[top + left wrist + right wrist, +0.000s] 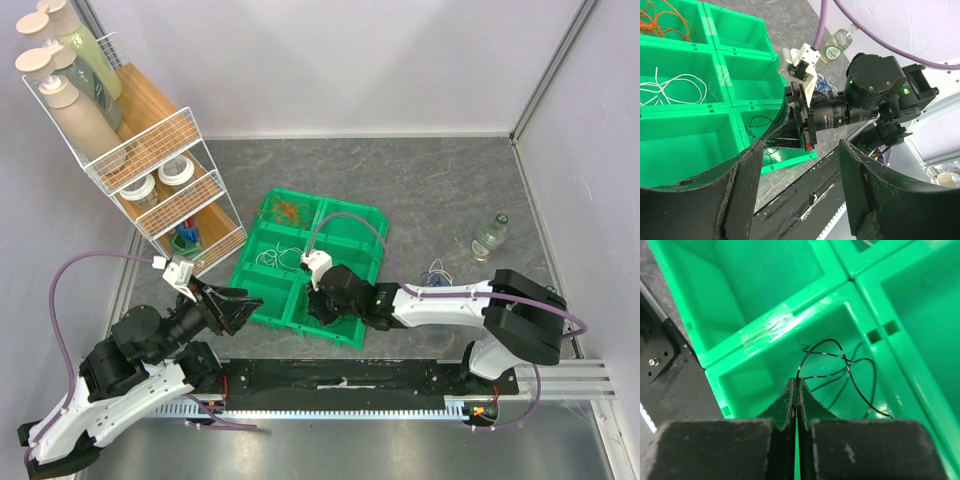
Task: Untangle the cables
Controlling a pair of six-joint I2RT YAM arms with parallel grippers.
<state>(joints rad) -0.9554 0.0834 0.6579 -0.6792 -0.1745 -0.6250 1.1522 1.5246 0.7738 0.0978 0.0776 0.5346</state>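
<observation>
In the right wrist view my right gripper (pixel 796 381) is shut on one end of a thin black cable (pixel 850 370). The cable loops loosely inside a near compartment of the green tray (pixel 765 335). From above, the right gripper (pixel 320 306) dips into the tray's (pixel 372 222) near right part. An orange cable (pixel 290 210) fills the far left compartment and a white cable (pixel 275 258) lies one compartment nearer. A small blue cable (pixel 435 272) lies on the table right of the tray. My left gripper (pixel 243 305) hovers open at the tray's near left edge, holding nothing.
A white wire rack (pixel 165 190) with bottles and jars stands at the far left, close to the tray. A small clear bottle (pixel 490 237) stands right of the blue cable. A black rail (pixel 340 385) runs along the near table edge.
</observation>
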